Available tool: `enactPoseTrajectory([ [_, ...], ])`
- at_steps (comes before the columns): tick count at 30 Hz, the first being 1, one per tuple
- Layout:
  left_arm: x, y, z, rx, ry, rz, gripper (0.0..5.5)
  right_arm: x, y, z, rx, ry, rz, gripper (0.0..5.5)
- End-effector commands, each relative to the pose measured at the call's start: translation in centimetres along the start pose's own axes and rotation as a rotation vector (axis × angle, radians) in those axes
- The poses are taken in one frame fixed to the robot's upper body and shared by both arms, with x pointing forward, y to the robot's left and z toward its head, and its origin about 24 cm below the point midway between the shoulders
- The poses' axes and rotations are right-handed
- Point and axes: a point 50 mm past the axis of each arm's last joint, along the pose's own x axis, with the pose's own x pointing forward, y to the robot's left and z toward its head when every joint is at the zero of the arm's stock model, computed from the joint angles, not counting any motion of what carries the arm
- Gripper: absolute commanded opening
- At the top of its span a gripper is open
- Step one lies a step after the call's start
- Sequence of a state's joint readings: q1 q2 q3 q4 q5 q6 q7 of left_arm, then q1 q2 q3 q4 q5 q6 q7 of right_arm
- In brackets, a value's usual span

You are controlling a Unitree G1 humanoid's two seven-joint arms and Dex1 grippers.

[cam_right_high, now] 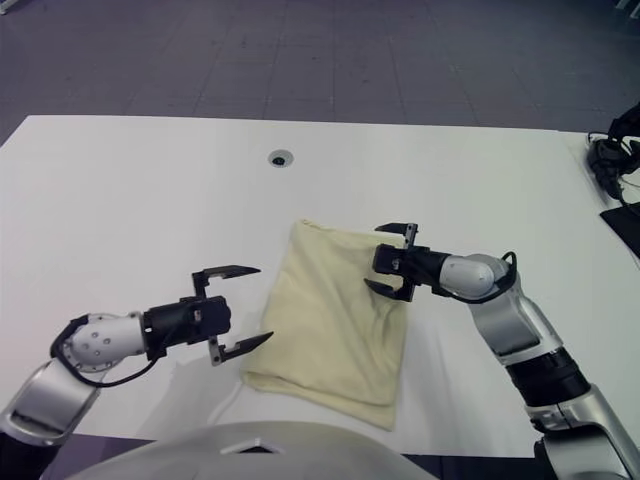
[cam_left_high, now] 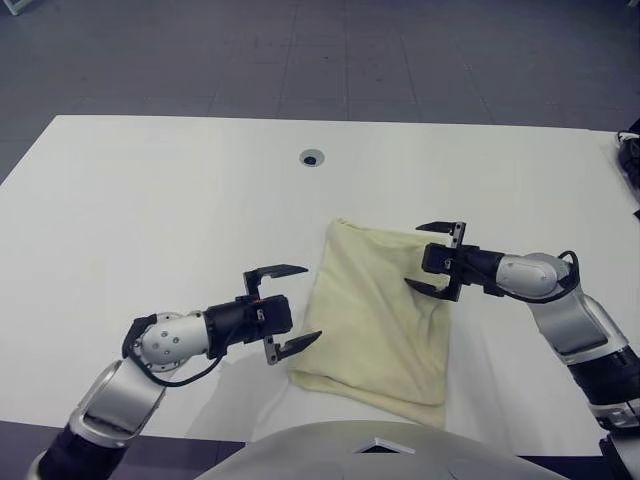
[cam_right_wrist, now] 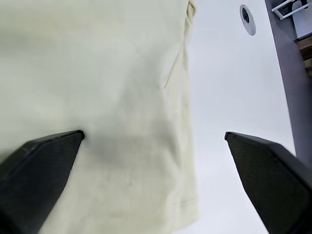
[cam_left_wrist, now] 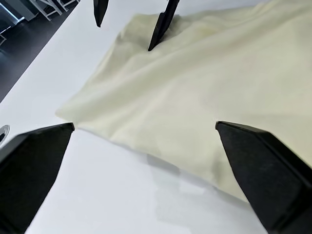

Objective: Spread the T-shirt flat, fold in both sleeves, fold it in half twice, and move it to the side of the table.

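A pale yellow T-shirt [cam_left_high: 375, 315] lies folded into a compact rectangle on the white table [cam_left_high: 150, 200], near its front edge. My left gripper [cam_left_high: 290, 308] is open just left of the shirt's near left edge, with nothing between its fingers. On the shirt's far right corner hovers my right gripper [cam_left_high: 432, 257], open, one fingertip over the cloth. In the left wrist view the T-shirt [cam_left_wrist: 204, 83] spreads ahead between the open fingers, with the right gripper [cam_left_wrist: 129, 22] beyond it. The right wrist view looks down on the T-shirt [cam_right_wrist: 107, 112] and its folded edge.
A small round hole [cam_left_high: 312, 157] sits in the table behind the shirt. Dark cables and gear [cam_right_high: 610, 160] lie at the table's far right edge. Bare table stretches to the left and behind the shirt.
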State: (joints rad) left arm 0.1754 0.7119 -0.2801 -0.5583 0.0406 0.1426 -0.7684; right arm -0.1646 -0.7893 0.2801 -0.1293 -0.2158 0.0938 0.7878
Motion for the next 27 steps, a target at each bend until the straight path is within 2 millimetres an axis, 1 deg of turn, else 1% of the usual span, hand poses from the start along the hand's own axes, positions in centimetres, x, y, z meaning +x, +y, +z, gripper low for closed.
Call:
enactPoseTrajectory([
  [1, 1.3, -1.1, -1.8, 0.039, 0.107, -0.050, 5.40, 0.5, 0.5, -0.9, -0.038, 0.043, 0.027, 5.38],
  [4, 2.0, -2.5, -3.0, 0.061, 0.167, -0.120, 5.40, 0.5, 0.5, -1.1, -0.056, 0.045, 0.028, 5.38],
  [7, 2.0, -3.3, -3.5, 0.062, 0.193, -0.167, 5.40, 0.5, 0.5, -1.3, -0.079, 0.051, 0.029, 5.38],
  [13, 1.2, -3.6, -4.1, 0.044, 0.234, -0.187, 5.40, 0.6, -0.3, -2.4, -0.082, 0.079, 0.012, 5.38],
  [19, 0.5, -3.6, -4.2, 0.047, 0.245, -0.190, 5.40, 0.6, -1.4, -3.7, -0.091, 0.115, -0.009, 5.38],
  [21, 0.4, -3.5, -4.1, 0.049, 0.245, -0.186, 5.40, 0.6, -1.5, -3.5, -0.056, 0.086, -0.002, 5.38],
  [27, 0.5, -3.4, -3.9, 0.051, 0.230, -0.169, 5.40, 0.4, -1.4, -1.6, 0.017, -0.036, 0.026, 5.38],
])
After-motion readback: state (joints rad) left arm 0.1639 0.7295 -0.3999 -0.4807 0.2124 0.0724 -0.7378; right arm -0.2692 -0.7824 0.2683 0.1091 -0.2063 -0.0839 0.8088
